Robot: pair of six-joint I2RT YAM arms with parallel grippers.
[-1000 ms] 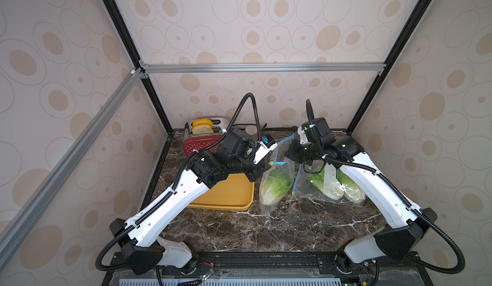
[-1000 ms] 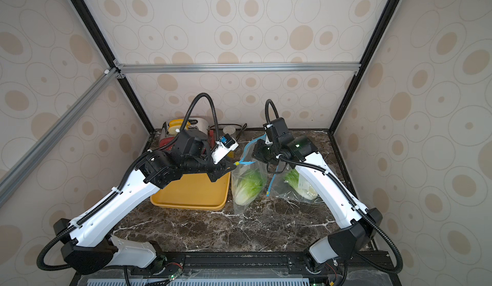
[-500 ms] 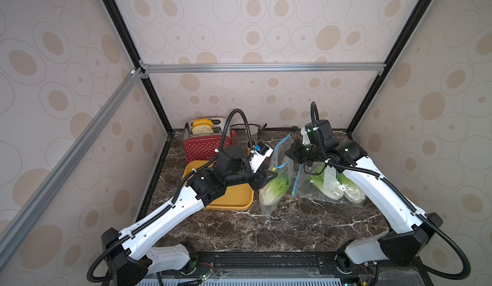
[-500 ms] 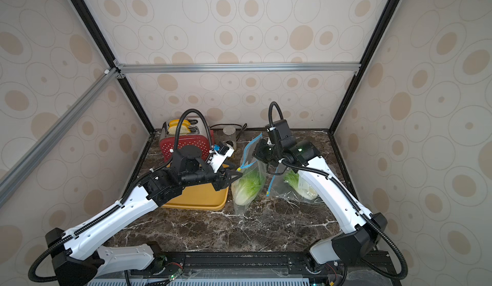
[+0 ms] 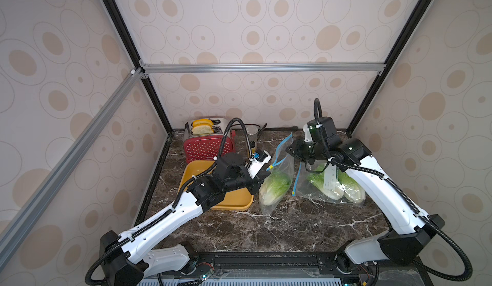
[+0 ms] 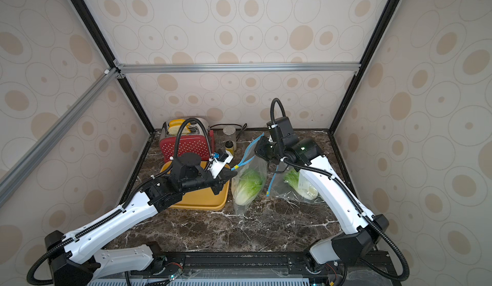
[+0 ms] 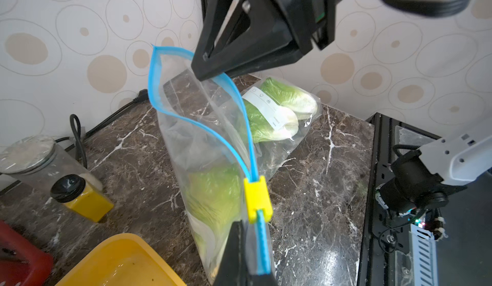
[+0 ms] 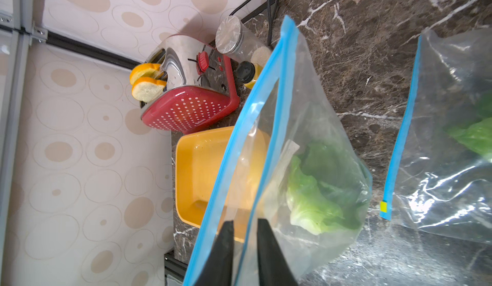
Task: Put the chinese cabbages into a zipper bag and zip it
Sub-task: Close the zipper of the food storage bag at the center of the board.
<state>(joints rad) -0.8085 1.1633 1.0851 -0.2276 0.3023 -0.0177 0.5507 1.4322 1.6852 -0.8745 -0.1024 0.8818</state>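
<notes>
A clear zipper bag (image 5: 282, 162) with a blue zip strip stands upright mid-table, mouth gaping, one chinese cabbage (image 5: 275, 184) inside, leaves up. My left gripper (image 7: 249, 255) is shut on the bag's edge just below the yellow slider (image 7: 257, 202), at the bag's left corner in both top views (image 6: 231, 174). My right gripper (image 8: 245, 234) is at the opposite, far corner (image 5: 290, 148), jaws slightly open with one blue lip passing between the fingers (image 8: 226, 234). A second bag (image 5: 330, 183) lies to the right, holding two more cabbages (image 7: 279, 103).
A yellow tray (image 5: 191, 172) sits left of the bag under my left arm. Behind it stand a red toaster (image 5: 209, 146) with bread, a clear jar (image 7: 29, 154), a small yellow bottle (image 7: 80, 199) and a black cable (image 7: 77, 138).
My left gripper came down from beside the bag's mouth to the corner by the slider and shut on the edge. My right gripper's jaws parted slightly.
</notes>
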